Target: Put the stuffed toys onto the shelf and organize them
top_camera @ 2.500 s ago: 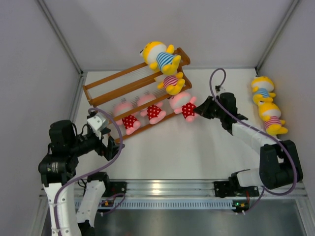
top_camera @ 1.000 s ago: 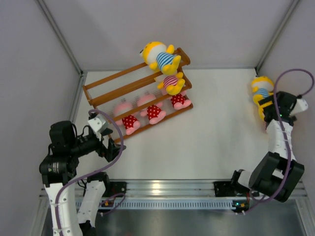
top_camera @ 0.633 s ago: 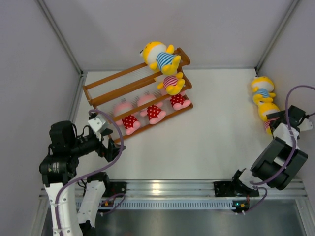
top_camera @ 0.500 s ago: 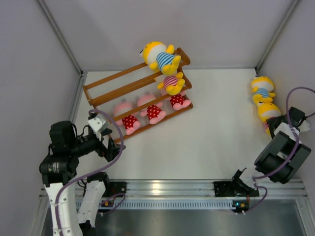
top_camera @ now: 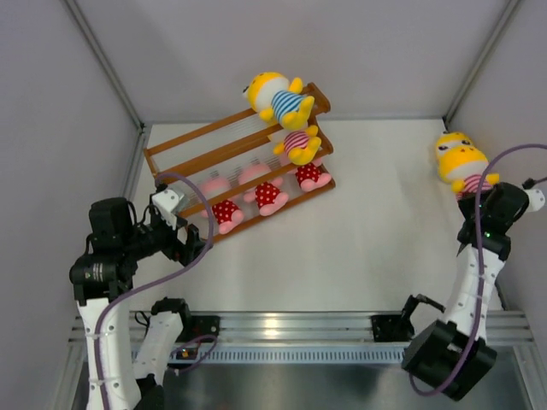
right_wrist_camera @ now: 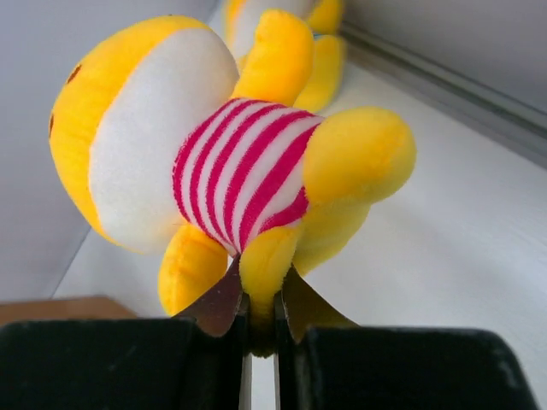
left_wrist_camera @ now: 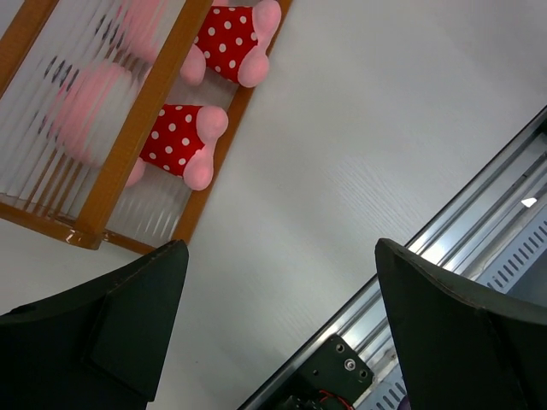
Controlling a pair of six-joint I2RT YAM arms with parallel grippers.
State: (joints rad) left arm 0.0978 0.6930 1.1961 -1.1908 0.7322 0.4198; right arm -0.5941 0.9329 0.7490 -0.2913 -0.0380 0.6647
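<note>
Just changed: my right gripper, wide open a second ago, has closed tight on one foot of the pink-striped yellow toy. Only the tips pinch that foot.
Held toy: well to the right of the shelf, close to the side wall. It lay on the bench moments ago and now looks raised clear of it.
Meaning: the pick seems done, and carrying the toy across to the shelf should be next. The hold is thin, so I judge the toy may swing or slip on a fast move.
Left gripper: my left gripper stands wide open with nothing in it, hanging just off the shelf's near-left end.
On the shelf: three pink toys sit in a row on the lowest tier. One striped yellow toy is at the right end of the middle tier, and another is at the right end of the top tier.
Free room: the middle and top tiers are bare to the left of those two.
Left behind: a second yellow toy lies on the bench just behind the held one, also far right of the shelf, and is not yet picked.
In the way: the open bench between me and the shelf holds nothing. The yellow toys at the shelf's right end sit on my approach side, so I would come in above them.
</note>
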